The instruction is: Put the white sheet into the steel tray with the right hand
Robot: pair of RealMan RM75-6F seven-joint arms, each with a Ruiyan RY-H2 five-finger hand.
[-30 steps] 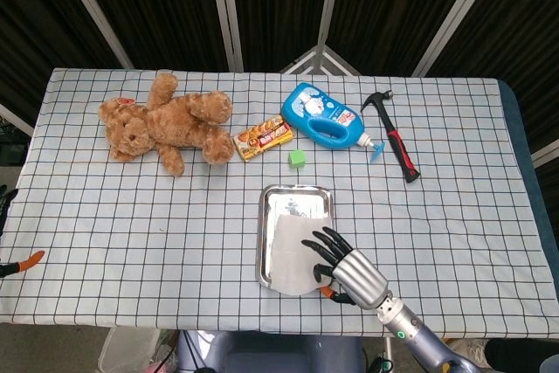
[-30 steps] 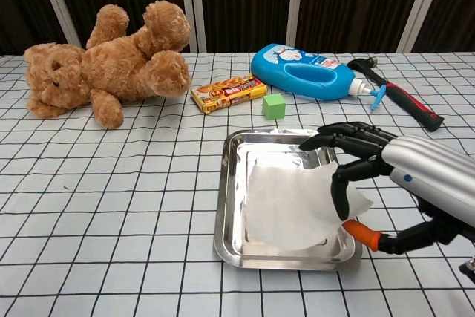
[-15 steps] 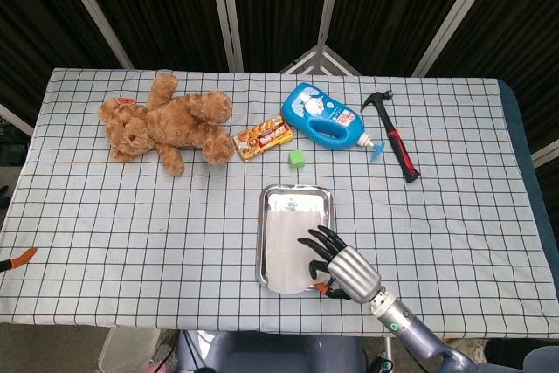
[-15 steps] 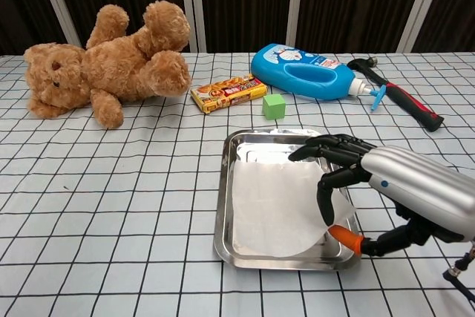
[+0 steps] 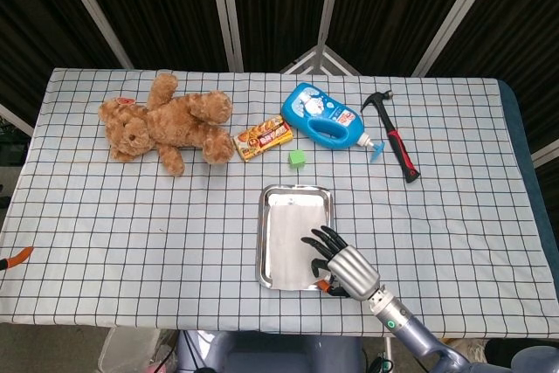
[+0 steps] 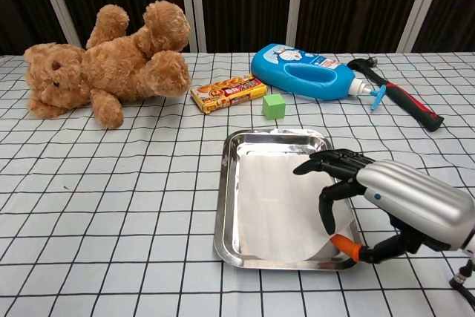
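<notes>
The steel tray (image 5: 262,242) (image 6: 223,209) sits near the table's front edge, right of centre. The white sheet (image 5: 288,246) (image 6: 274,198) lies mostly flat inside it, covering most of the floor. My right hand (image 5: 345,266) (image 6: 393,194) is at the tray's right front corner. Its dark fingers (image 6: 330,165) spread over the sheet's right edge, and the orange-tipped thumb (image 6: 345,246) is just inside the rim. The sheet's right front corner is pinched between thumb and finger. Of my left hand (image 5: 16,259) only an orange tip shows at the left edge of the head view.
Behind the tray lie a teddy bear (image 5: 166,124) (image 6: 104,64), a snack box (image 5: 264,137) (image 6: 228,92), a green cube (image 5: 298,158) (image 6: 274,106), a blue bottle (image 5: 325,116) (image 6: 304,72) and a hammer (image 5: 393,134) (image 6: 401,98). The checked cloth covers the table.
The sheet, lifted at its right side a second ago, has settled lower in the tray, its right edge still raised. The right hand has lowered and drawn slightly back. The left hand has slid further out of view.
</notes>
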